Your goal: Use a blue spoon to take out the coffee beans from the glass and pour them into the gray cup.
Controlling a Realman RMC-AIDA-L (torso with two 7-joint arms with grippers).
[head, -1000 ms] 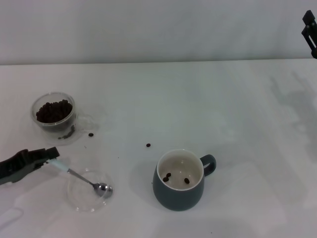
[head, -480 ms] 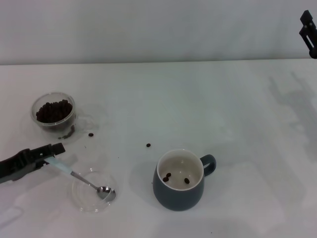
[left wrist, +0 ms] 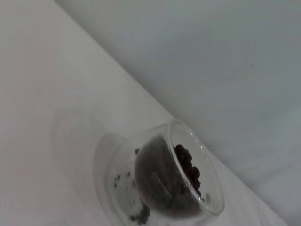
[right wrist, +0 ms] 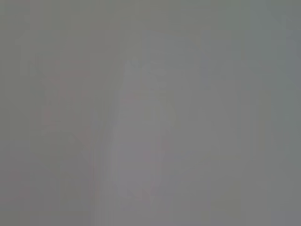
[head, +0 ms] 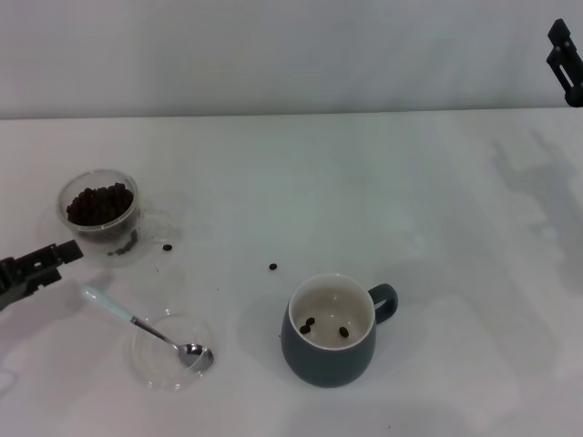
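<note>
The blue spoon (head: 137, 323) lies free on the table, its pale handle pointing to the left and its metal bowl resting in a flat clear saucer (head: 150, 364). My left gripper (head: 44, 264) hovers at the left edge, open and empty, a little away from the spoon's handle and just in front of the glass (head: 100, 214). The glass holds a heap of coffee beans (head: 98, 202); the left wrist view shows the glass (left wrist: 207, 197) and its beans (left wrist: 188, 165) close up. The gray cup (head: 330, 355) stands front centre with three beans (head: 343, 331) inside. My right gripper (head: 565, 59) is parked at the top right.
Two loose beans lie on the white table, one (head: 167, 247) beside the glass and one (head: 272, 266) behind the gray cup. The cup's handle (head: 386, 300) points right. A pale wall runs along the table's far edge.
My left gripper has let go of the spoon and drawn back to the left and slightly up. The spoon stays where it was laid, its bowl in the saucer.
</note>
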